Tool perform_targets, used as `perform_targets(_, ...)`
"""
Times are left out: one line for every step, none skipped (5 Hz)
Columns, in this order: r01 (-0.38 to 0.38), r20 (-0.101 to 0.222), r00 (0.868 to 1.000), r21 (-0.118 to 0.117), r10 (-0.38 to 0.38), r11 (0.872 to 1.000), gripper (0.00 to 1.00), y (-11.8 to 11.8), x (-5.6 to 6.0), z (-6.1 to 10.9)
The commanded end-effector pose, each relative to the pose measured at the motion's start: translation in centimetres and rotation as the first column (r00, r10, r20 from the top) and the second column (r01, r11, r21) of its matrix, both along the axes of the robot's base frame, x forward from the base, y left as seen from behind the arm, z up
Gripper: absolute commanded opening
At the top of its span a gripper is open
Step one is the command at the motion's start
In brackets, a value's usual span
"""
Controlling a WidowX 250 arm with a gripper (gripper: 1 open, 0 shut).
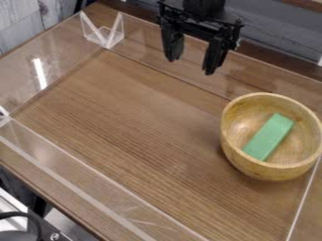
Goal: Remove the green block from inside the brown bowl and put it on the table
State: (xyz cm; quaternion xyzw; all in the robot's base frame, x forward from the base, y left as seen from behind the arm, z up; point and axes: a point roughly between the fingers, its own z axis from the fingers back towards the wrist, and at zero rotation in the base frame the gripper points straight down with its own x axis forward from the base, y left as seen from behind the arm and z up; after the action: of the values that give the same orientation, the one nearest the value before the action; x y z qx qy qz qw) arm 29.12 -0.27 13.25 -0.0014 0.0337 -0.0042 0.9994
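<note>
- Bright green rectangular block: lies inside the bowl, on its smooth floor, with a broad flat face upward; slants from lower left to upper right in the camera view.
- Round light-brown wooden bowl: stands upright at the right side of the view, close to the picture's edge; surrounds the block with a thick, pale rim.
- Black two-fingered metal gripper: hangs open at the top of the view, fingers spread well apart and pointing downward; holds nothing between them; hovers apart from both bowl and block, up and to the left of them.
- Large brown wood-grain table: supports the bowl; shows straight streaks across its surface.
- Clear angular plastic piece: stands near the upper left edge of the tabletop.
- Black looped cables: curve through the lower left corner, partly cut off by the frame.
</note>
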Motion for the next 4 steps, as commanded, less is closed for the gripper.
perform_targets(0.072,-0.006,0.997,-0.009,-0.072,0.997,1.00,-2.0,0.3,-0.4)
perform_targets(0.175,-0.018,0.984,-0.024,-0.176,0.984,1.00,-5.2,0.6,-1.2)
perform_targets(0.274,0.009,0.962,-0.028,-0.274,0.961,1.00,-9.1,0.6,-1.4)
perform_targets(0.338,0.031,0.941,-0.029,-0.337,0.941,1.00,-11.4,0.6,-1.3)
